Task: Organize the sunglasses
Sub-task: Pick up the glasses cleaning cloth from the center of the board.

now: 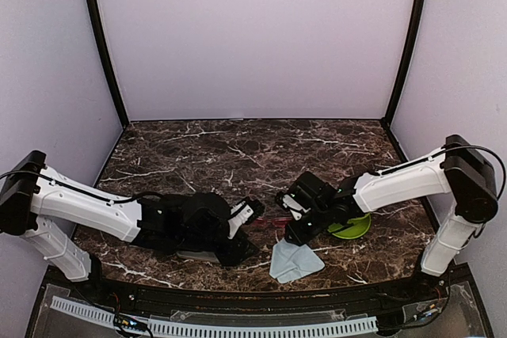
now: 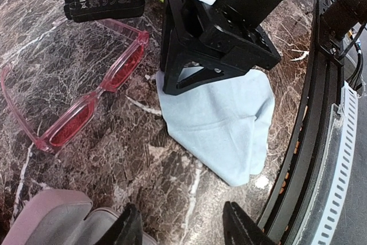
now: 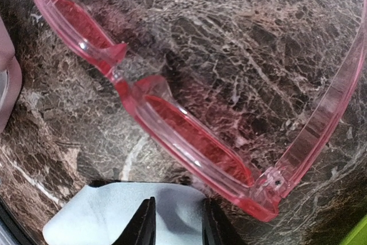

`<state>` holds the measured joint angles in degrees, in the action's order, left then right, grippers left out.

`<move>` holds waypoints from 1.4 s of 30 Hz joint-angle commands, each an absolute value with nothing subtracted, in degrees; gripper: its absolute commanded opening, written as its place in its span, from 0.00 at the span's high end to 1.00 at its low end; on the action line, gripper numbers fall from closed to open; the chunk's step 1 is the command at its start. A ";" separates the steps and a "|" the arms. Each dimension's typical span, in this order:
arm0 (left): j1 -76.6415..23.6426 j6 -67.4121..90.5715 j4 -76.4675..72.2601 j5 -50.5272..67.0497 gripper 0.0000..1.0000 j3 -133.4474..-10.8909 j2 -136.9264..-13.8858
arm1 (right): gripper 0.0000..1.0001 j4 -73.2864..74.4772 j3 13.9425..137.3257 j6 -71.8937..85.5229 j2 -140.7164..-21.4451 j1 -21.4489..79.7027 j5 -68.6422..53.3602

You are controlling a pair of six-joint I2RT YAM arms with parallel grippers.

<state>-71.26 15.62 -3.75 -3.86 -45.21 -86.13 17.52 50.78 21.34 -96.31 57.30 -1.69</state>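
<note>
Downward, right tool [image 3: 176, 225] angled, beside pink sunglasses [image 3: 172, 124]

The table [image 1: 238, 148] is dark brown marble veined with white, glossy enough to carry a faint sheen. Pale lilac walls close it in on three sides: a back wall [image 1: 253, 37] and two side walls [image 1: 47, 61] that slant outward (all plain and matte, of one shade). Black posts [image 1: 103, 45] run up where the walls meet at the back corners. Along the near edge a black rail [image 1: 238, 297] runs straight beside the table, and just below it lies a white slotted duct [image 1: 238, 328]. The light is soft and even, leaving only weak shadows on the marble.
</note>
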 commanded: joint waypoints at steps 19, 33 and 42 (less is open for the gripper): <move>-71.61 12.10 4.73 4.87 0.57 -60.70 -102.00 | 1.00 14.54 43.73 24.09 -85.15 58.10 2.98; -71.28 13.48 10.26 4.40 0.58 -66.19 -108.06 | 1.00 14.89 42.25 25.05 -84.05 57.55 2.87; -71.27 11.67 11.32 3.86 0.63 -66.60 -108.52 | 0.85 19.64 47.45 25.49 -88.21 56.78 4.99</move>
<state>-71.26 12.75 9.17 3.88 -64.90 -108.22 17.61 44.56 24.80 -87.31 57.23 3.20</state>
